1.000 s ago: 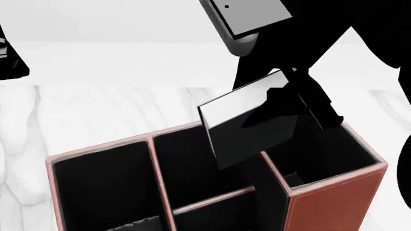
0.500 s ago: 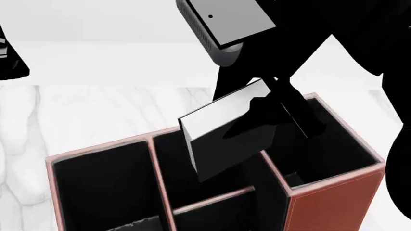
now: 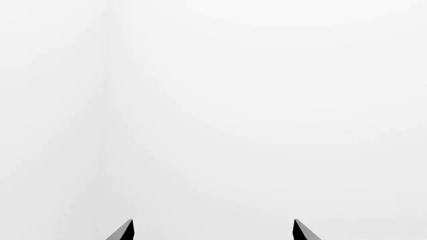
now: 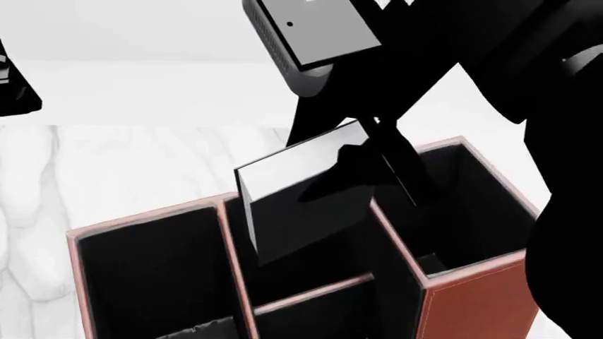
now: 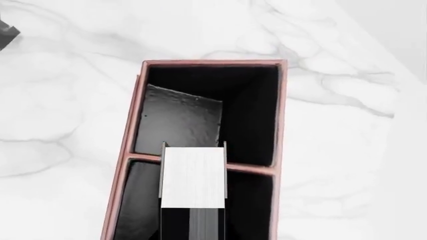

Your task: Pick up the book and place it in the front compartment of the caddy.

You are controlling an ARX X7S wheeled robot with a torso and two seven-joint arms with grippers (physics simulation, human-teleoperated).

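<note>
One book (image 4: 301, 201) hangs in the air above the caddy (image 4: 471, 304), clamped at its far right part by the right end effector (image 4: 377, 159), which is dark against the dark arm. The book is tilted, with its lower left corner over the middle cells and the white page edge turned upward. In the right wrist view the white page edges (image 5: 193, 177) show between the two fingers, just over the thin partition (image 5: 250, 169) that divides two cells.

I judge the book to be stiff and rather light, so it does not bend in this hold. The black cover looks smooth and glossy, so it can slip or swing if the hold is loose. A hold across the flat covers near one edge, as here, seems right, because the free lower end can enter a cell first.

Which of the small cells is the front compartment, I cannot say surely from these views.

Only the two tips of the left end effector (image 3: 212, 231) show, standing apart with nothing between them, before a plain white background, away from the tabletop (image 4: 141, 162).
</note>
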